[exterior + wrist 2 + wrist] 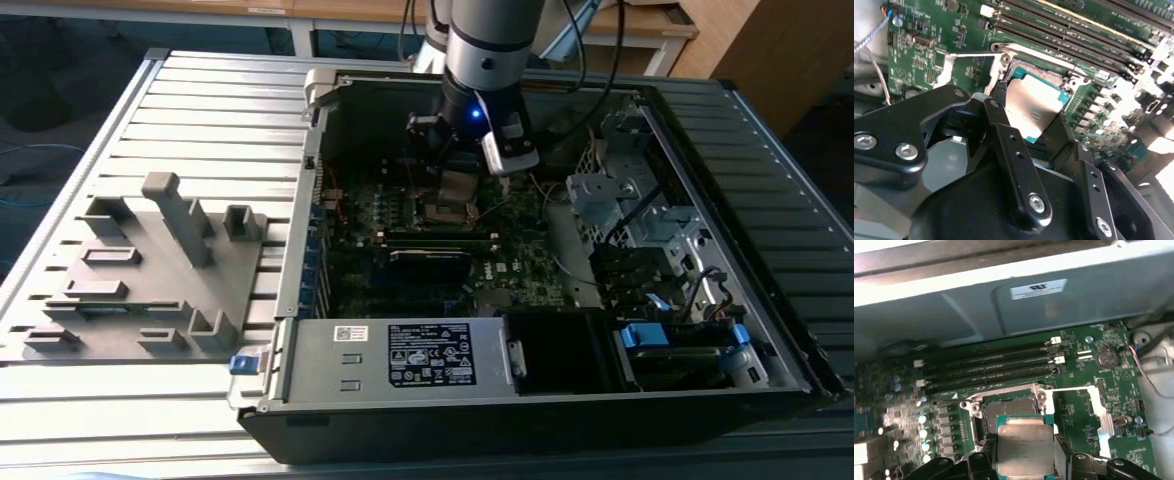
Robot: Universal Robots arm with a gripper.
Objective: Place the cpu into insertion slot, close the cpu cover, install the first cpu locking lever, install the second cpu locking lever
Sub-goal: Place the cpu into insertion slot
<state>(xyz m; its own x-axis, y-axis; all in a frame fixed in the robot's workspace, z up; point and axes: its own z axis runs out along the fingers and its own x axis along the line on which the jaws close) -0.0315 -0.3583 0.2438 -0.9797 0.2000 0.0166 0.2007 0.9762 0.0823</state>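
My gripper (1025,462) is shut on the cpu (1024,447), a flat square chip with a dull silvery top and a teal edge. The black fingers (985,462) clamp two opposite edges of it. In the second wrist view the cpu (1030,106) hangs tilted between the fingers (1004,142), just above the insertion slot (1040,75). That slot (1004,410) is a dark square socket with a metal rim on the green board. A thin silvery lever rod (1074,388) lies beside it. In the exterior view the gripper (458,190) hovers inside the open computer case. I cannot make out the cpu cover.
Long black memory slots (989,371) run beside the socket, between it and the grey case wall (1054,310). Cables and a drive cage (614,195) fill the case at the exterior view's right. A grey fixture plate (140,270) lies on the table at its left.
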